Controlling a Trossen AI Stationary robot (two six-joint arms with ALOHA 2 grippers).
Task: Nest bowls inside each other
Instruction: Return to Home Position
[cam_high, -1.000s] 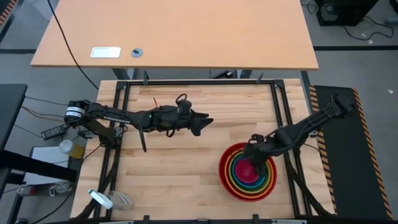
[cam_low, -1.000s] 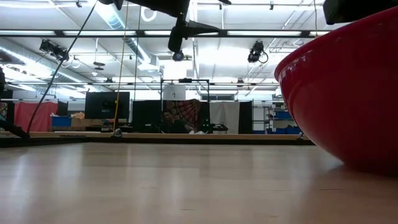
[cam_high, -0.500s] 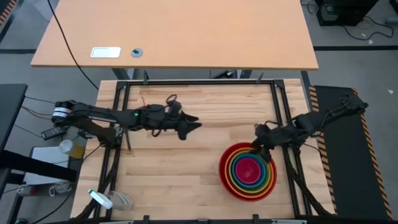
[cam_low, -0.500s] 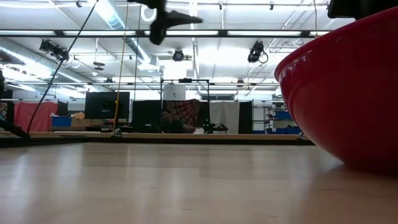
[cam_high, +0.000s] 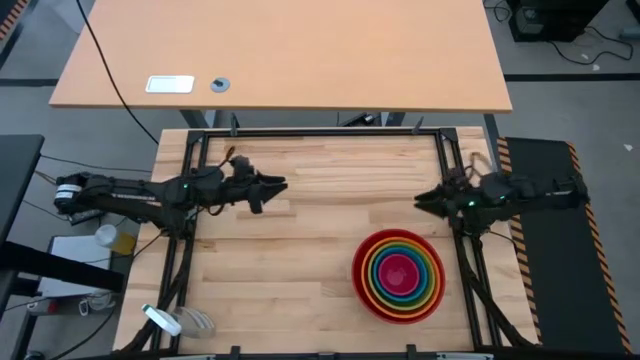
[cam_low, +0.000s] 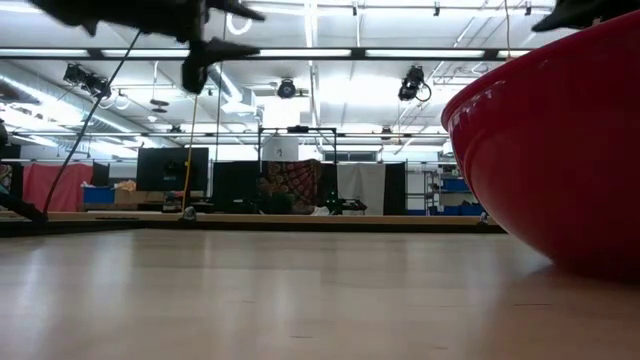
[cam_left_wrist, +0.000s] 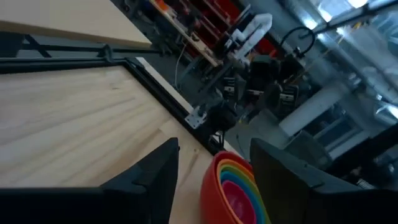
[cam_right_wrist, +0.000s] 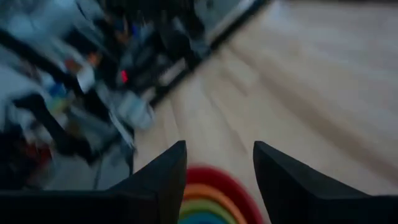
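Note:
The bowls (cam_high: 398, 276) sit nested in one stack at the table's near right: red outermost, then orange, lime green and blue, with pink in the middle. The red bowl (cam_low: 560, 150) rests on the wood by its underside. The stack also shows in the left wrist view (cam_left_wrist: 233, 190) and the right wrist view (cam_right_wrist: 208, 199). My left gripper (cam_high: 275, 186) hovers open and empty over the table's left half, pointing level toward the right. My right gripper (cam_high: 420, 200) hovers open and empty at the right frame rail, beyond the bowls' far side.
A black frame (cam_high: 320, 132) borders the wooden table. A second tabletop (cam_high: 280, 55) lies beyond the far edge. Bare wood (cam_high: 290, 260) spreads between the left arm and the bowls. Clutter (cam_high: 170, 320) lies off the near left corner.
My left gripper has drawn back toward the table's left edge. My right gripper has risen off the pink bowl in the stack, drawn back toward the far right, and tipped up from pointing down to nearly level. The nested bowls have stayed in place.

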